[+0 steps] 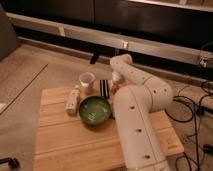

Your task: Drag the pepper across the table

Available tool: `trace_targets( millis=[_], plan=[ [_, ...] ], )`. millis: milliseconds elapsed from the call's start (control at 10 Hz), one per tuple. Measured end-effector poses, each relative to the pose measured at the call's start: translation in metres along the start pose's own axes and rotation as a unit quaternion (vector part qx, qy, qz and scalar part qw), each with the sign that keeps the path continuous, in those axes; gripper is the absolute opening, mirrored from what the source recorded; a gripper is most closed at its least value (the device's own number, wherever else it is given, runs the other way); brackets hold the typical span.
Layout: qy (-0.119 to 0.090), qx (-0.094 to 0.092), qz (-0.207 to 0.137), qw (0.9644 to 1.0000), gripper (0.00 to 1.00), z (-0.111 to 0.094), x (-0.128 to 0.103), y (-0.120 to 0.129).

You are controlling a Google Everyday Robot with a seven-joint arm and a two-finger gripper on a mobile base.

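The wooden table [75, 145] fills the lower part of the camera view. My white arm rises from the lower right, bends at the back of the table and comes down to the gripper [116, 84] at the table's far edge, just right of a black block [104, 87]. The small orange-red pepper [114, 90] shows as a spot right under the gripper, at the table's back edge. I cannot tell whether the gripper touches it.
A green bowl [95, 110] sits in the table's middle, close to the arm. A white cup [87, 80] stands at the back and a small pale bottle [73, 98] lies to its left. Cables lie on the floor at right.
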Motion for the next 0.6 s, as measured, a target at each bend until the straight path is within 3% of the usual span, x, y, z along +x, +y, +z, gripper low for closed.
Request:
trace_targets(
  millis=[400, 600],
  plan=[
    [-0.002, 0.020, 0.002, 0.9998, 0.01, 0.001, -0.008, -0.014],
    [0.000, 0.040, 0.021, 0.9990, 0.00, -0.001, -0.006, -0.037]
  ],
)
